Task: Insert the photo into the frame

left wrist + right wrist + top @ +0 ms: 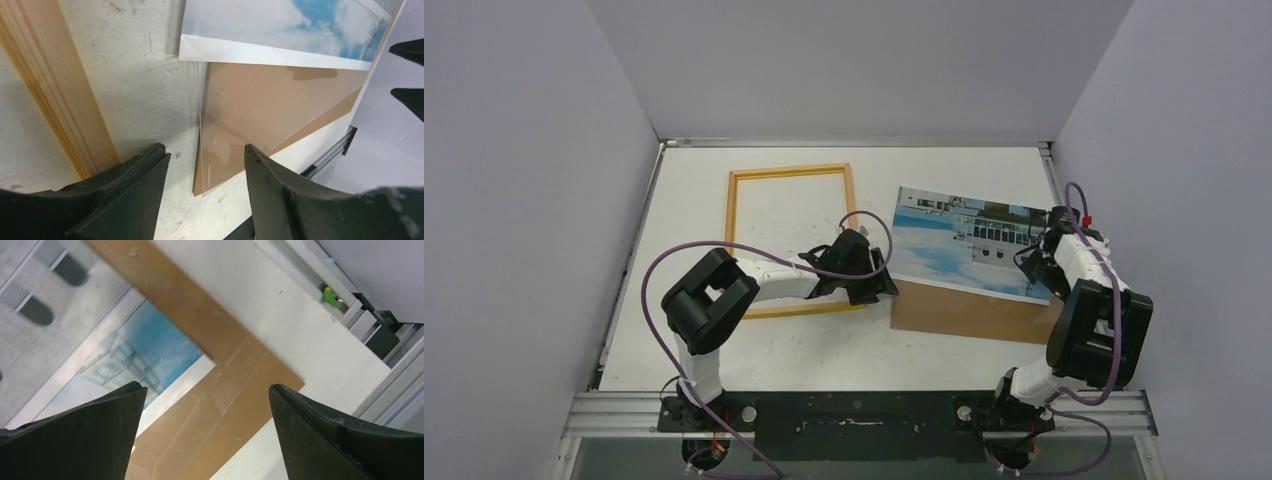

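Photo [964, 240] overlaps board [969, 312]; left gripper [204, 152] and right gripper [205, 386] gape empty at its edges; frame [791, 171] apart.

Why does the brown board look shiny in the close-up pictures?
Left wrist view: pale glare lies across the brown board, with what looks like a clear sheet over it catching light. Right wrist view: faint glossy streaks on it. Top view: it looks dull.

Both arms [769, 278] have white links, black joints, looping purple cables [646, 285], and perhaps a red fitting [1085, 215].
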Controlling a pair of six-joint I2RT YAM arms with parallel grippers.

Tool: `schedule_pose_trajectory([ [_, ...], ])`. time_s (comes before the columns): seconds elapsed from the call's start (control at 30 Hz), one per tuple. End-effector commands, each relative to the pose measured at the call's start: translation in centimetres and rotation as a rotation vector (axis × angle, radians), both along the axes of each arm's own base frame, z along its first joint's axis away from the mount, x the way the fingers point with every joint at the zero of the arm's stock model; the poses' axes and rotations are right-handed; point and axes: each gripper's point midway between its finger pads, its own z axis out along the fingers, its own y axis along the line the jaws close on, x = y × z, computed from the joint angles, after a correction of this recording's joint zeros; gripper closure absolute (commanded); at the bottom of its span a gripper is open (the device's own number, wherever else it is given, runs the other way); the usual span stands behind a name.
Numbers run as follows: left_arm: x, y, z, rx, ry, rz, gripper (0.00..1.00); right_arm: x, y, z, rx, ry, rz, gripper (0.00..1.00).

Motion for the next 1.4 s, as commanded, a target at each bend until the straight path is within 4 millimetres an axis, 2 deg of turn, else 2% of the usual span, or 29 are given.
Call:
schedule_pose_trajectory([
  [0.0,-2.7,3.5,-4.8,0.183,0.140,-0.089,0.43,1.0,-2.4,0.5,0.037,-0.040,0.015,0.00],
  [0.1,-2.6,3.6,-4.8,0.190,0.146,-0.117,0.43,1.1,-3.0,0.1,0.069,-0.072,0.013,0.00],
  [0.33,-1.9,3.7,-4.8,0.185,0.171,-0.144,0.43,0.1,-4.1,-2.4,0.215,-0.145,-0.096,0.00],
  [0.47,-1.2,3.8,-4.5,0.173,0.169,-0.140,0.43,0.8,-3.6,-3.3,0.298,-0.204,-0.119,0.00],
  [0.73,-0.6,3.7,-4.6,0.145,0.184,-0.130,0.43,-0.6,-3.5,-4.9,0.342,-0.195,-0.175,0.00],
  [0.9,-0.3,3.4,-4.8,0.142,0.192,-0.131,0.44,-1.8,-4.5,-4.1,0.272,-0.165,-0.200,0.01],
  [1.0,-0.1,3.2,-4.9,0.139,0.195,-0.131,0.44,-1.9,-4.3,-4.2,0.278,-0.159,-0.194,0.01],
  [1.17,0.2,3.1,-4.9,0.140,0.193,-0.128,0.44,-1.5,-3.8,-4.4,0.308,-0.178,-0.183,0.01],
  [1.37,0.5,2.4,-4.5,0.104,0.191,-0.145,0.44,0.1,-3.0,-3.6,0.341,-0.249,-0.129,0.03],
])
